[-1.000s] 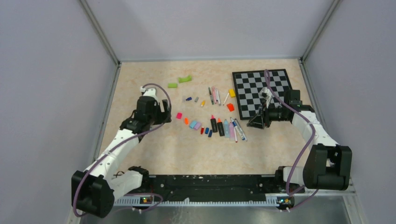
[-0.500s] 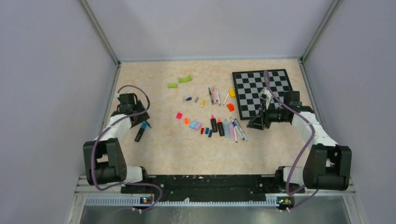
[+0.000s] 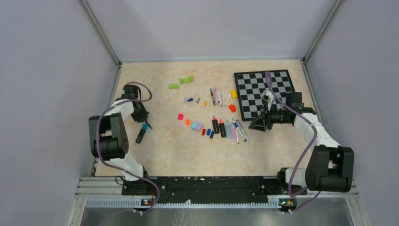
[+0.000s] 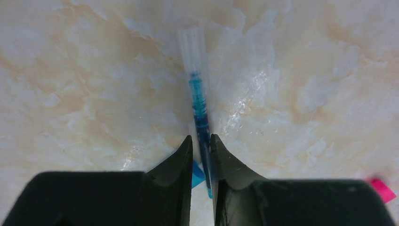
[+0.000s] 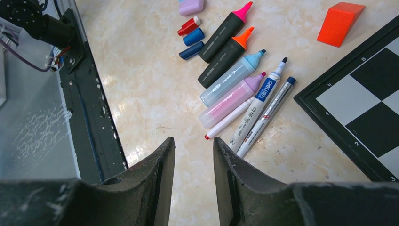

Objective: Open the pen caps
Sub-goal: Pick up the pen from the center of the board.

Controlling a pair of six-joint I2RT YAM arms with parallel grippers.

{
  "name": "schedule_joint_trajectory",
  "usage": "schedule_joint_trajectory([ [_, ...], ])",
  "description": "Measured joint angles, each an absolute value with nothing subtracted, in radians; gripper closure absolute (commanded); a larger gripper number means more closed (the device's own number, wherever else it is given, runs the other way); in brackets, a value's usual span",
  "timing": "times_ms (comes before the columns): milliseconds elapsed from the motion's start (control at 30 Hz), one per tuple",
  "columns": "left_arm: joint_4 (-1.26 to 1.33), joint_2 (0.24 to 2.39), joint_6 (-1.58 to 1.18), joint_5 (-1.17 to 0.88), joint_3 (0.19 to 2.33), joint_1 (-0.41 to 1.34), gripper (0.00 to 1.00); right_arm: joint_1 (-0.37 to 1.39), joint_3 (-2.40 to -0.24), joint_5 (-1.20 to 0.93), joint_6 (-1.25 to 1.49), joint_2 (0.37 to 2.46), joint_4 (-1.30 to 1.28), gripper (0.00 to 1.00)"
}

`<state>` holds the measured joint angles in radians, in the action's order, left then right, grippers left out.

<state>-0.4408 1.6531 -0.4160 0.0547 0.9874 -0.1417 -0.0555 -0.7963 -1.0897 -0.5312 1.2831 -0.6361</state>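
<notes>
Left gripper (image 4: 201,140): narrow, seemingly pinching the thin blue pen (image 4: 196,89).
Risk: held near its end, it may swivel when you lift.

The left gripper (image 3: 141,116) hung low over the marbled beige worktop (image 3: 164,150) near its left edge, just beside a black blue-tipped marker (image 3: 141,134).

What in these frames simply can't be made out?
Left wrist view: the blue pen's near end, hidden between the left pincer's fingers; grip uncertain.
Right wrist view: a purple cap, cut off by the top edge.
Top view: the left pincer's jaws, hidden under its own wrist.
</notes>
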Motion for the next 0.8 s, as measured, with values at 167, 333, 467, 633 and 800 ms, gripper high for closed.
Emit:
schedule_joint_trajectory([
  [167,-0.498,1.724,-0.429,0.073,1.051,-0.142,0.76,-0.056,-0.796,-1.090,-0.531,1.283,-0.635,0.65],
  [333,-0.512,1.738,-0.432,0.073,1.065,-0.142,0.74,-0.056,-0.796,-1.090,-0.532,1.283,-0.635,0.65],
  [467,-0.527,1.752,-0.424,0.068,1.082,-0.142,0.79,-0.056,-0.796,-1.090,-0.531,1.283,-0.635,0.65],
  [633,-0.535,1.757,-0.416,0.068,1.087,-0.142,0.87,-0.056,-0.796,-1.090,-0.531,1.283,-0.635,0.65],
  [800,-0.534,1.761,-0.413,0.039,1.094,-0.143,0.92,-0.056,-0.796,-1.090,-0.532,1.283,-0.636,0.65],
])
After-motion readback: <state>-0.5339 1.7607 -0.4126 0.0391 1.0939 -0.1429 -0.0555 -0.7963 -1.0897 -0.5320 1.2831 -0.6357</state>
